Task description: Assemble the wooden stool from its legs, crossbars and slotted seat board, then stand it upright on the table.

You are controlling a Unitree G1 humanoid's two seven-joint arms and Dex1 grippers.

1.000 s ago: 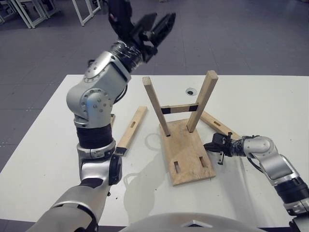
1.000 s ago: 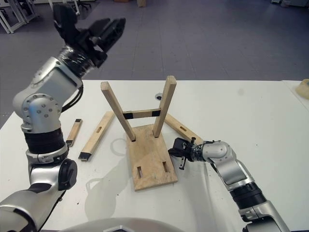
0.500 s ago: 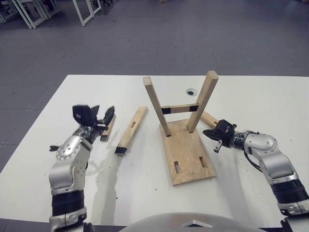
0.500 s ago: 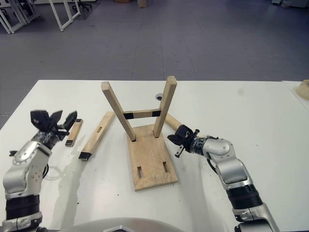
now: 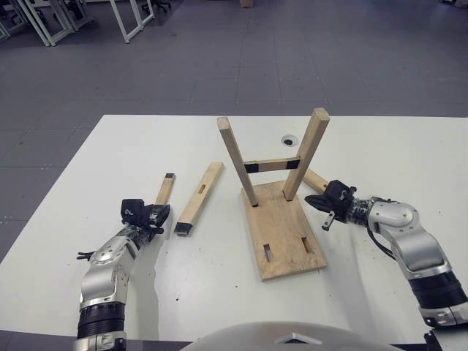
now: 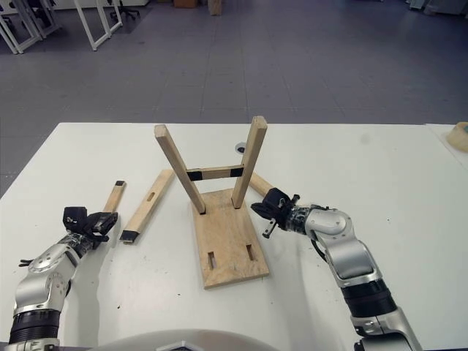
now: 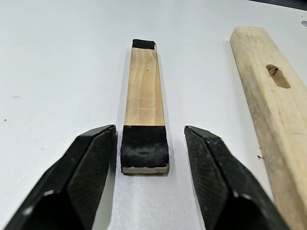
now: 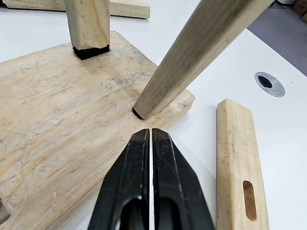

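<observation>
Currently the left tool (image 7: 149, 136) is released, its fingers (image 7: 91, 158) either side of the black-tipped end of a short wooden crossbar (image 7: 145, 91) lying on the white worktop (image 5: 80, 175). The right tool (image 8: 151, 133) is clenched empty close by the flat slotted wooden seat board (image 5: 284, 230), where two pale wooden legs (image 5: 235, 159) stand.
</observation>
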